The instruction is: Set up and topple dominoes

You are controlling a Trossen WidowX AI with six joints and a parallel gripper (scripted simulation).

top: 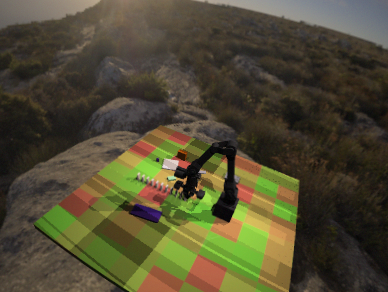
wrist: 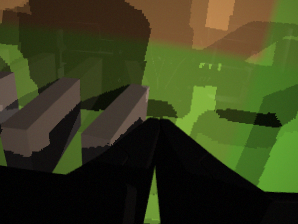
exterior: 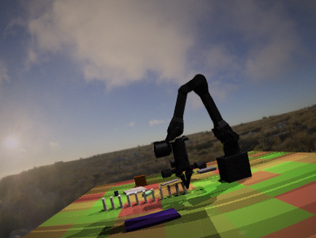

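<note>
A row of several pale dominoes stands upright, running from the far-end domino to the end domino nearest the arm's base. The neighbouring domino stands to its left in the wrist view. My gripper is shut with nothing between its fingers. Its tips are low, right beside the outer side of the near end domino. The frames do not show clearly whether they touch it. The arm hides part of the row's near end in the top view.
A purple block lies beside the row. On the other side are a white flat box, an orange block, a small mint-green piece and a small dark blue piece.
</note>
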